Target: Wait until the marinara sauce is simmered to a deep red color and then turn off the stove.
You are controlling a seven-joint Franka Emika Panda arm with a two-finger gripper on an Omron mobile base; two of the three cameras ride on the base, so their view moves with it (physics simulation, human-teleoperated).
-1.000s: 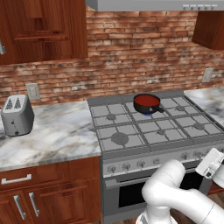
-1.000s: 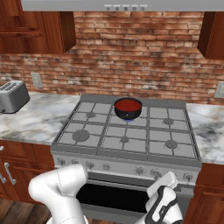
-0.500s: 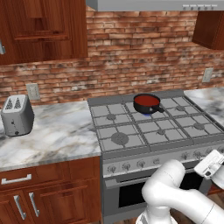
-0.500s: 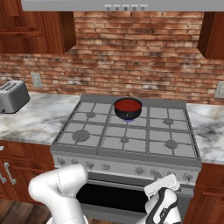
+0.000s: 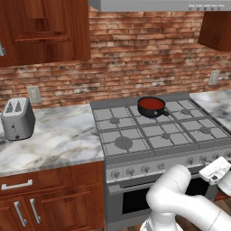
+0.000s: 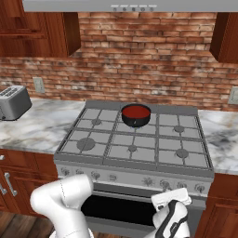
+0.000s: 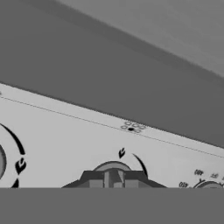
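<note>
The marinara sauce [image 5: 151,104] [image 6: 136,111] is a smooth deep red round in a small black pan on the back middle burner of the stove [image 5: 135,156] [image 6: 135,167]. My white hand [image 5: 215,170] [image 6: 171,200] hangs low in front of the stove's knob row, right of centre. In the hand view my gripper [image 7: 113,179] is shut, its dark tips close together right at a round knob [image 7: 113,166] on the pale panel. Whether the tips pinch that knob I cannot tell.
A silver toaster [image 5: 17,118] [image 6: 13,102] stands on the marble counter [image 5: 63,135] to the stove's left. Wooden cabinets sit below and above, with a brick wall behind. Another knob [image 7: 1,162] shows at the hand view's left edge. The dark oven window is under my hand.
</note>
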